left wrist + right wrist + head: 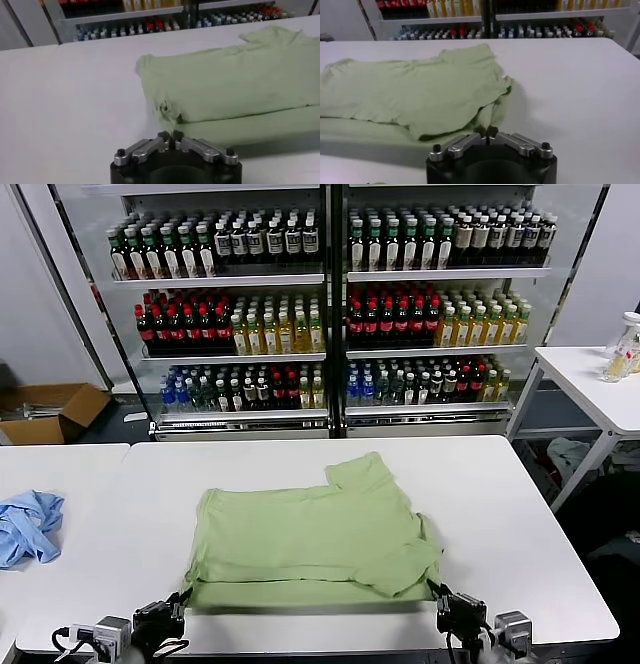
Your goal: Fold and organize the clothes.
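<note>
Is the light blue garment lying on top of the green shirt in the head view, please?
No, the light blue garment lies apart on the neighbouring table to the left, well clear of the green shirt.

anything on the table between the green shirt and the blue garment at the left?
Nothing: in the head view only bare white table lies between the light green polo shirt and the crumpled light blue garment.

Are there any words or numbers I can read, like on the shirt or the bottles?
None can be read.
Green shirt: no print or writing shows on it.
Bottles on the shelves: labels too small and blurred to read.
Cardboard box: no writing shows.
</note>
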You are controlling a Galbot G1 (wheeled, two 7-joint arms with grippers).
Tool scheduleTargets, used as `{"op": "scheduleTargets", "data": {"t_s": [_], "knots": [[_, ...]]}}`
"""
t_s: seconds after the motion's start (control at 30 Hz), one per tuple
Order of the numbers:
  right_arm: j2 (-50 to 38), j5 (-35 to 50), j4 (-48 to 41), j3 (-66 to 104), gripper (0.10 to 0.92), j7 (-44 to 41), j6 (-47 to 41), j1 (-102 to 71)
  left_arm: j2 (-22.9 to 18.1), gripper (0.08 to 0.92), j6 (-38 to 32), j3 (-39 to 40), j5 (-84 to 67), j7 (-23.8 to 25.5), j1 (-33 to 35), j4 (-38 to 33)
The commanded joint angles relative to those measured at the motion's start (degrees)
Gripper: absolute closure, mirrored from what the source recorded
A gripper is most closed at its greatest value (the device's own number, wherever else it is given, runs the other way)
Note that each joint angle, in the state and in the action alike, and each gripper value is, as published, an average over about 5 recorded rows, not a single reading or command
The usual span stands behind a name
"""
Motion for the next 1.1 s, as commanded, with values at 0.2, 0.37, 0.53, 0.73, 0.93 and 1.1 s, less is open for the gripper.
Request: {"op": "scheduleTargets", "data": {"t_s": [0.2,0.37,0.53,0.73,0.93,1.1], "knots": [[-0.1,4.6,0.9,0.2,0.566,2.6,-3.5,14.9,2.2,0.552,-2.4,-3.1,-4.7,2.4,-12.0,-0.6],[1.3,6.4,-14.1,-10.9,0.427,3.8,-4.2,36.3,3.9,0.414,-5.1,3.8,-6.2,6.2,-26.3,14.7],[3.8,6.4,-28.9,-17.8,0.280,2.9,-4.1,51.8,5.7,0.266,-5.2,8.6,-8.4,8.5,-35.6,24.9],[9.4,6.2,-42.9,-23.8,0.205,2.0,-4.1,62.6,6.8,0.180,-5.7,15.0,-8.7,12.4,-45.0,37.4],[14.1,4.6,-52.7,-26.6,0.202,0.9,-4.1,68.9,6.0,0.177,-6.6,20.4,-8.1,15.1,-53.1,47.6],[18.2,1.5,-61.0,-26.9,0.203,0.1,-3.7,71.3,5.7,0.177,-6.5,23.0,-7.3,17.3,-55.4,50.9]]}}
